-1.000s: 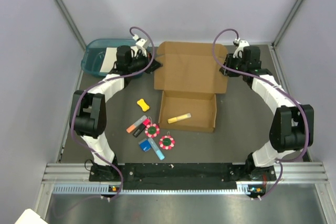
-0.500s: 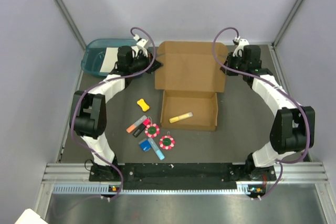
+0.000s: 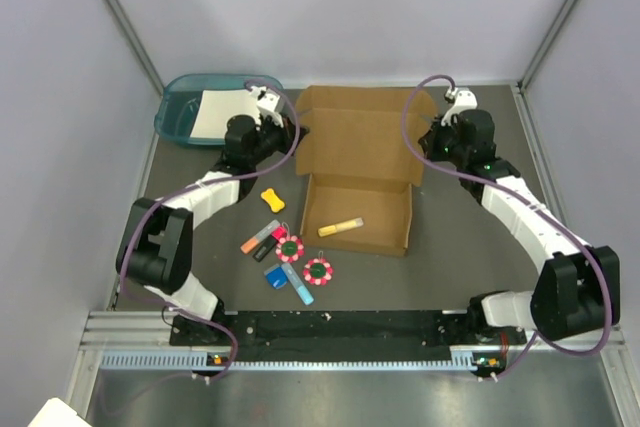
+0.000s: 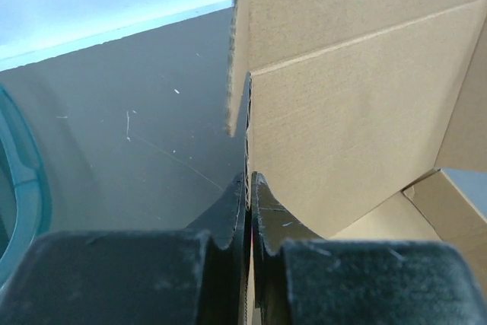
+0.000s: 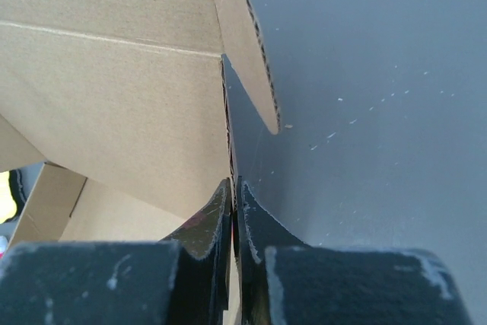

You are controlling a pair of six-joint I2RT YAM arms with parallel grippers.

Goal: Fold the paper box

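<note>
The paper box (image 3: 360,137) is brown corrugated cardboard, with its wide lid panel at the back and its shallow tray part (image 3: 400,215) toward me. My left gripper (image 3: 293,129) is shut on the lid's left edge. In the left wrist view the left gripper (image 4: 249,176) pinches that thin edge of the box (image 4: 342,97). My right gripper (image 3: 424,145) is shut on the lid's right edge. In the right wrist view the right gripper (image 5: 235,183) clamps the edge of the box (image 5: 114,97) just below a side flap (image 5: 247,43).
A yellow highlighter (image 3: 341,226) lies inside the box's tray part. A teal tray (image 3: 185,107) holding a white sheet (image 3: 220,112) stands at the back left. In front of it lie a yellow piece (image 3: 271,199), markers (image 3: 260,240), two red-white discs (image 3: 289,248) and blue items (image 3: 290,282).
My right gripper has shut on the lid's right edge. Both arms have swung outward at the elbows and toward me, and the lid has come a little nearer with them.
</note>
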